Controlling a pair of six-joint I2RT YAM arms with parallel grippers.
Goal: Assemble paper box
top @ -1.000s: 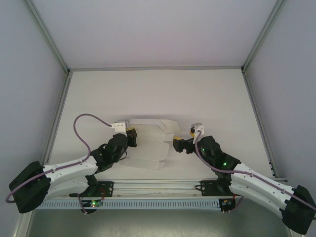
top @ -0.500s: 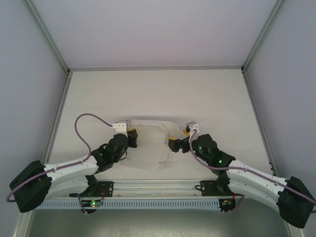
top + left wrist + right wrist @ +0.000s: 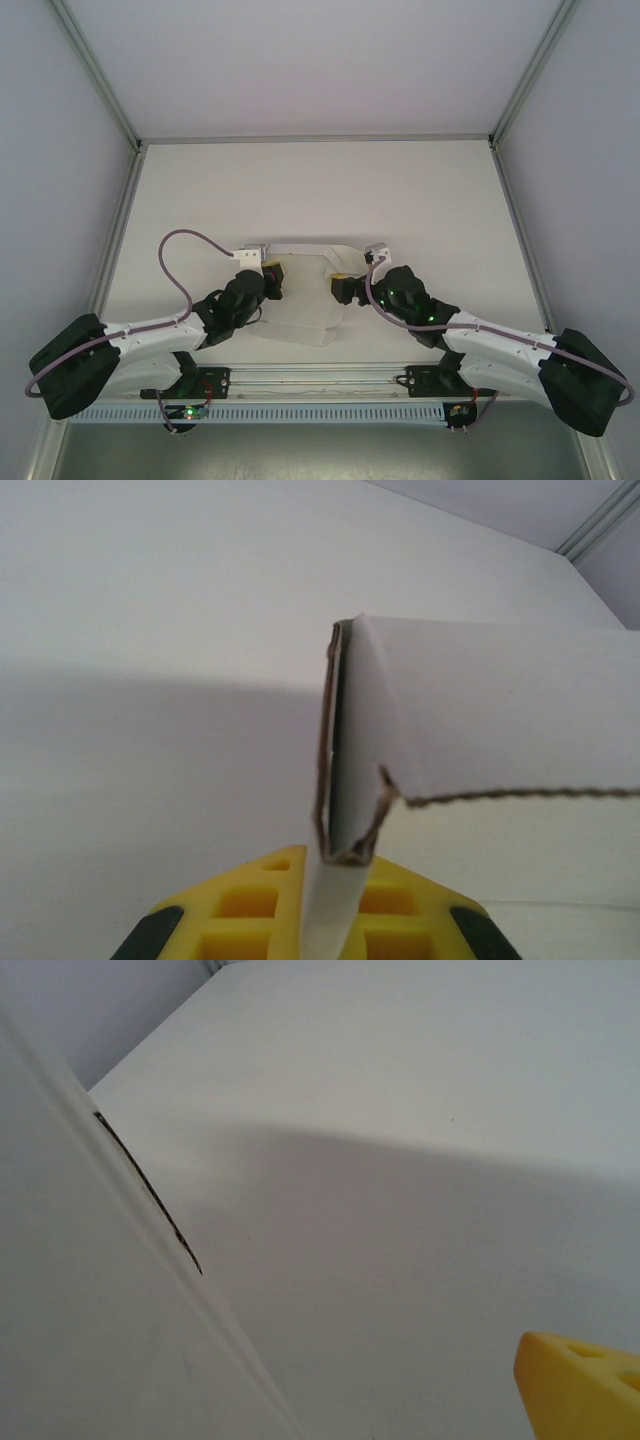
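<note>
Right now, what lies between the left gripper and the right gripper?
The paper box spans that stretch in the top external view. The left gripper pinches its left edge; the right gripper stands open at its right side.

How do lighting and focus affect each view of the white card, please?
Top external view: soft, even light, paper box barely separates from the table. Left wrist view: broad shadow on the table, box's cut edge crisp. Right wrist view: similar shadow, near card featureless.
</note>
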